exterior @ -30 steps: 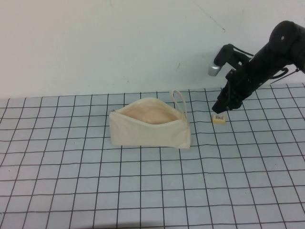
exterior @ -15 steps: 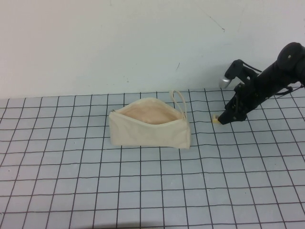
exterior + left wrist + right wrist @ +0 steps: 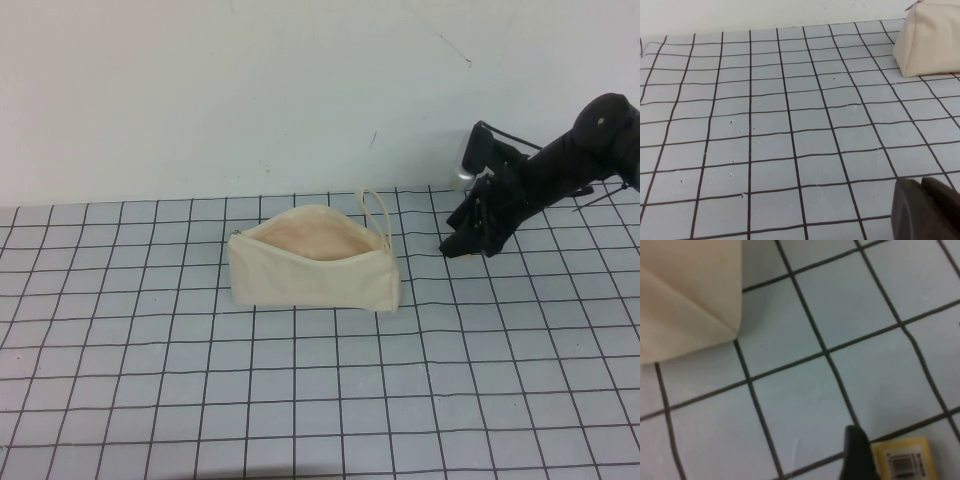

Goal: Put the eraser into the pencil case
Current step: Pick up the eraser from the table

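The cream pencil case [image 3: 310,272] lies on the grid mat with its zip open and peach lining showing; its loop [image 3: 377,212] points toward the back right. It also shows in the left wrist view [image 3: 932,40] and the right wrist view [image 3: 685,295]. My right gripper [image 3: 462,244] is down at the mat just right of the case, over the eraser, which it hides in the high view. In the right wrist view the pale yellow eraser [image 3: 902,460] with its barcode label lies flat beside one dark finger [image 3: 857,455]; the other finger is out of frame. My left gripper [image 3: 927,202] is shut and empty, low over the mat.
A grey mat with black grid lines [image 3: 300,400] covers the table up to a white wall [image 3: 250,90] at the back. The left arm is out of the high view.
My right gripper has come down and slightly left onto the eraser, which now is hidden in the high view. The pencil case has not moved.
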